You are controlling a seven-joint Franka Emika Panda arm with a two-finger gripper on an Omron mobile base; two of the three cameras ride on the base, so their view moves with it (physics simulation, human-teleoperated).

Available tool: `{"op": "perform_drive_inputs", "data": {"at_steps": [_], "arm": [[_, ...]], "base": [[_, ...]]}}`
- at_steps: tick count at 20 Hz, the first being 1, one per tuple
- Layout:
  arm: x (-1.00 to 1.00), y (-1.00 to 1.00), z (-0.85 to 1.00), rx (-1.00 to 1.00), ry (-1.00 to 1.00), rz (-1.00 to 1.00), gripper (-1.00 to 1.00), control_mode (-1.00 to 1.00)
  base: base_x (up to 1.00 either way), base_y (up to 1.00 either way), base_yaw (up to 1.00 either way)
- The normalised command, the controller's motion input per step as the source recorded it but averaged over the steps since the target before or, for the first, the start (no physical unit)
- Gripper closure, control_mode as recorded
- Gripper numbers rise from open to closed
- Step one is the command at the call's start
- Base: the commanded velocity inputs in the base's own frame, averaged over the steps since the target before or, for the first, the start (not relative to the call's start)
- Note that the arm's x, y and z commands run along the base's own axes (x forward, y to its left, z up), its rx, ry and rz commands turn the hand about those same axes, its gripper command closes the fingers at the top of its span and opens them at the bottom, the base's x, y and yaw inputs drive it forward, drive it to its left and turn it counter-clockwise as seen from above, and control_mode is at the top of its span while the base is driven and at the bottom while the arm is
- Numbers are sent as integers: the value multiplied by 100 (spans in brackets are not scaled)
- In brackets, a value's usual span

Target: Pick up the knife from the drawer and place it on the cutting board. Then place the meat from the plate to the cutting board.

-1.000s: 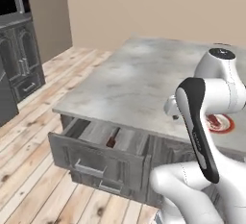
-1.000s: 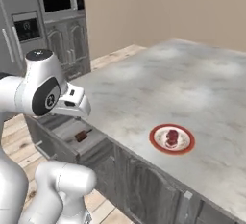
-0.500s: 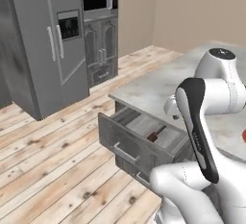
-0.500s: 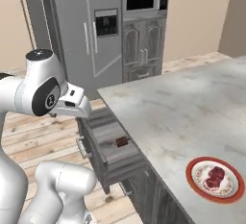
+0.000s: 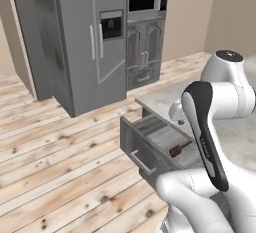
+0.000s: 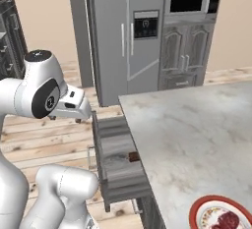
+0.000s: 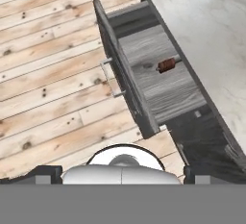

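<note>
Fridge (image 5: 82, 42) nearer; knife (image 7: 166, 65) under counter (image 6: 197, 134)

The knife (image 7: 166, 65) lies in the open drawer (image 7: 158, 86) under the counter (image 6: 192, 129)

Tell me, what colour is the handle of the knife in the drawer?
Reddish-brown; the knife handle shows best in the hand view, lying in the open grey drawer.

Ahead of me stands a tall grey refrigerator (image 6: 115, 36) with two doors, long upright handles and a dark dispenser panel. Just beside it, a cabinet stack (image 6: 189, 31) carries a built-in microwave (image 6: 189, 1) over panelled grey doors. Light wooden plank floor (image 5: 55, 152) runs below. A grey marbled countertop (image 6: 192, 134) spreads to my right. Beige wall (image 5: 235, 12) behind.
</note>
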Motion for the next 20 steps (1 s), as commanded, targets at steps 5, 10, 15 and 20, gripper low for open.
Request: {"op": "perform_drive_inputs", "data": {"at_steps": [5,10,15,20], "arm": [[0,0,0,0,0,0,-100,100],[0,0,0,0,0,0,-100,100],[0,0,0,0,0,0,-100,100],[0,0,0,0,0,0,-100,100]], "base": [[30,-38,15],[-11,-8,0],[-38,-24,0],[-25,-31,11]]}}
